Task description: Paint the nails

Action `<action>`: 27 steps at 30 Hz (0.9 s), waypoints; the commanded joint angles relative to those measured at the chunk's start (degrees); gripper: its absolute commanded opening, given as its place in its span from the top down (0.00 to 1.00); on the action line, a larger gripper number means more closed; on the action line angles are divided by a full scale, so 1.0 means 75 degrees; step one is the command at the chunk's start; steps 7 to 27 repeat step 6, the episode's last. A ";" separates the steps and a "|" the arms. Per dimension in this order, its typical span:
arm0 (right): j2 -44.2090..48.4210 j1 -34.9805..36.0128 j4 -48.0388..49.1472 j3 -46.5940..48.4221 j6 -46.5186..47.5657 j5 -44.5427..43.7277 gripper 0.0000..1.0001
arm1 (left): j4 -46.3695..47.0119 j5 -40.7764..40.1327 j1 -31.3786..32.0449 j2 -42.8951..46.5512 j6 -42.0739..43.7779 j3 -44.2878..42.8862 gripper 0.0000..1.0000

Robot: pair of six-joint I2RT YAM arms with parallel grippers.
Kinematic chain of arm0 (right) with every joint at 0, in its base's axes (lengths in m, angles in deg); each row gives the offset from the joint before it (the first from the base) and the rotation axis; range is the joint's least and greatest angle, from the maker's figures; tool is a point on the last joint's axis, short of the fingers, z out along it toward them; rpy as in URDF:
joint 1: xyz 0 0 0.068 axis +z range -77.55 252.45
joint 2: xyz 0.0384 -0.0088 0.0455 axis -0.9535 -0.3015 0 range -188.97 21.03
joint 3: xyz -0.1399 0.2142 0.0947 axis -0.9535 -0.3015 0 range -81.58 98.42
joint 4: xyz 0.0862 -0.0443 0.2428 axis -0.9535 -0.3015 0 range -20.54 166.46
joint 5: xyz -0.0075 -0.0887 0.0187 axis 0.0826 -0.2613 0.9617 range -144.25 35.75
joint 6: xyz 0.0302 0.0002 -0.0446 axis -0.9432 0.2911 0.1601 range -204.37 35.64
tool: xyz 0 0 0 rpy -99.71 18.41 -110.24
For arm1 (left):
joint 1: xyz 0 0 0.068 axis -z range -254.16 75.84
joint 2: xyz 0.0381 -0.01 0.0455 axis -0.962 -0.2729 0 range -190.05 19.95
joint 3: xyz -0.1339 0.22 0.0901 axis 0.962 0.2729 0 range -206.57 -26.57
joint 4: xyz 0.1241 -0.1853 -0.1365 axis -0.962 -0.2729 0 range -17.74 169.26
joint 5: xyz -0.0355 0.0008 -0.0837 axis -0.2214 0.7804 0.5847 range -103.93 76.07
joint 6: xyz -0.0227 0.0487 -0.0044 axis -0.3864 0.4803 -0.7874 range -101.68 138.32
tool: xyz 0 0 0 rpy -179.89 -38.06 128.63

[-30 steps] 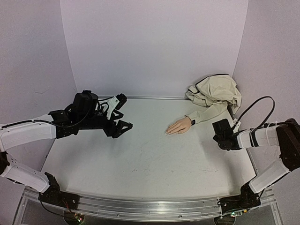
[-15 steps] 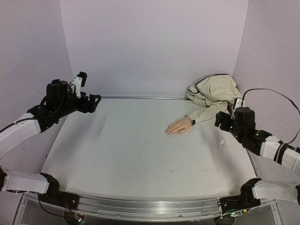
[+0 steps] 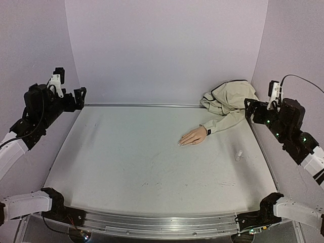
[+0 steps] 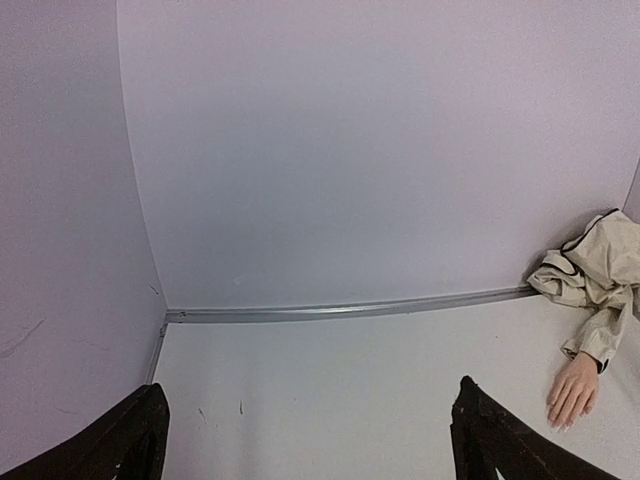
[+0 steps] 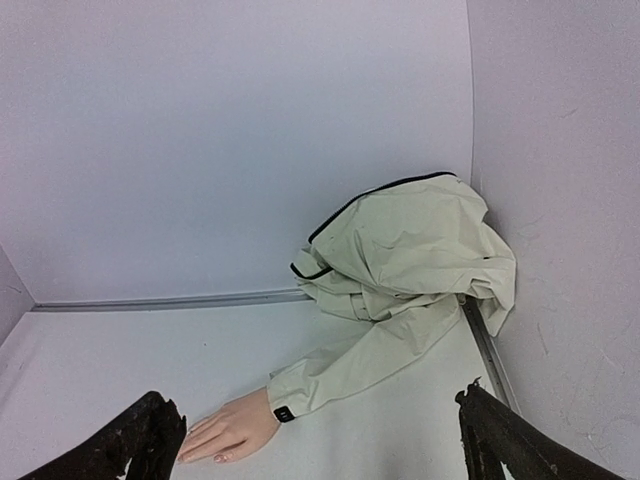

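Right wrist, left wrist views: right claw (image 5: 315, 398) and left claw (image 4: 308, 392) gape empty; ahead, we judge the nails (image 5: 190, 452) tiny, hard, slick; brace the hand (image 5: 240, 428).

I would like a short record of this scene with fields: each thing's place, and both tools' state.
mannequin hand: flat on table, right of centre
nails: too small to judge
sleeve: leads to crumpled garment, far right corner
small bottle: upright, near right edge, apart from hand
left tool: open, empty, raised far left
right tool: open, empty, raised far right
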 commanded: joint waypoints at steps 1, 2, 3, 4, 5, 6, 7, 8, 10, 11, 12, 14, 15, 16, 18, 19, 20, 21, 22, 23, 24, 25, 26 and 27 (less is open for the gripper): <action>0.0087 -0.0033 -0.0194 0.0402 0.0231 0.0026 0.02 | 0.0087 0.0025 0.0006 0.0369 -0.0051 -0.0291 0.01; 0.0106 -0.0032 -0.0208 0.0432 0.0211 0.0026 0.02 | 0.0074 0.0073 0.0010 0.0407 -0.0071 -0.0301 0.00; 0.0129 -0.0035 -0.0212 0.0451 0.0191 0.0029 0.02 | 0.0059 0.0103 0.0007 0.0430 -0.0075 -0.0312 0.00; 0.0150 -0.0036 -0.0203 0.0460 0.0167 0.0079 0.02 | 0.0019 0.0111 0.0007 0.0452 -0.0079 -0.0324 0.01; 0.0181 -0.0036 -0.0167 0.0471 0.0205 0.0180 0.02 | 0.0001 0.0115 0.0007 0.0488 -0.0097 -0.0344 0.01; 0.0204 -0.0041 -0.0129 0.0497 0.0226 0.0284 0.02 | -0.0013 0.0127 0.0007 0.0504 -0.0122 -0.0364 0.00; 0.0204 -0.0041 -0.0129 0.0497 0.0226 0.0284 0.02 | -0.0013 0.0127 0.0007 0.0504 -0.0122 -0.0364 0.00; 0.0204 -0.0041 -0.0129 0.0497 0.0226 0.0284 0.02 | -0.0013 0.0127 0.0007 0.0504 -0.0122 -0.0364 0.00; 0.0204 -0.0041 -0.0129 0.0497 0.0226 0.0284 0.02 | -0.0013 0.0127 0.0007 0.0504 -0.0122 -0.0364 0.00; 0.0204 -0.0041 -0.0129 0.0497 0.0226 0.0284 0.02 | -0.0013 0.0127 0.0007 0.0504 -0.0122 -0.0364 0.00; 0.0204 -0.0041 -0.0129 0.0497 0.0226 0.0284 0.02 | -0.0013 0.0127 0.0007 0.0504 -0.0122 -0.0364 0.00; 0.0204 -0.0041 -0.0129 0.0497 0.0226 0.0284 0.02 | -0.0013 0.0127 0.0007 0.0504 -0.0122 -0.0364 0.00; 0.0204 -0.0041 -0.0129 0.0497 0.0226 0.0284 0.02 | -0.0013 0.0127 0.0007 0.0504 -0.0122 -0.0364 0.00; 0.0204 -0.0041 -0.0129 0.0497 0.0226 0.0284 0.02 | -0.0013 0.0127 0.0007 0.0504 -0.0122 -0.0364 0.00; 0.0204 -0.0041 -0.0129 0.0497 0.0226 0.0284 0.02 | -0.0013 0.0127 0.0007 0.0504 -0.0122 -0.0364 0.00; 0.0204 -0.0041 -0.0129 0.0497 0.0226 0.0284 0.02 | -0.0013 0.0127 0.0007 0.0504 -0.0122 -0.0364 0.00; 0.0204 -0.0041 -0.0129 0.0497 0.0226 0.0284 0.02 | -0.0013 0.0127 0.0007 0.0504 -0.0122 -0.0364 0.00; 0.0204 -0.0041 -0.0129 0.0497 0.0226 0.0284 0.02 | -0.0013 0.0127 0.0007 0.0504 -0.0122 -0.0364 0.00; 0.0204 -0.0041 -0.0129 0.0497 0.0226 0.0284 0.02 | -0.0013 0.0127 0.0007 0.0504 -0.0122 -0.0364 0.00; 0.0204 -0.0041 -0.0129 0.0497 0.0226 0.0284 0.02 | -0.0013 0.0127 0.0007 0.0504 -0.0122 -0.0364 0.00; 0.0204 -0.0041 -0.0129 0.0497 0.0226 0.0284 0.02 | -0.0013 0.0127 0.0007 0.0504 -0.0122 -0.0364 0.00; 0.0204 -0.0041 -0.0129 0.0497 0.0226 0.0284 0.02 | -0.0013 0.0127 0.0007 0.0504 -0.0122 -0.0364 0.00; 0.0204 -0.0041 -0.0129 0.0497 0.0226 0.0284 0.02 | -0.0013 0.0127 0.0007 0.0504 -0.0122 -0.0364 0.00; 0.0204 -0.0041 -0.0129 0.0497 0.0226 0.0284 0.02 | -0.0013 0.0127 0.0007 0.0504 -0.0122 -0.0364 0.00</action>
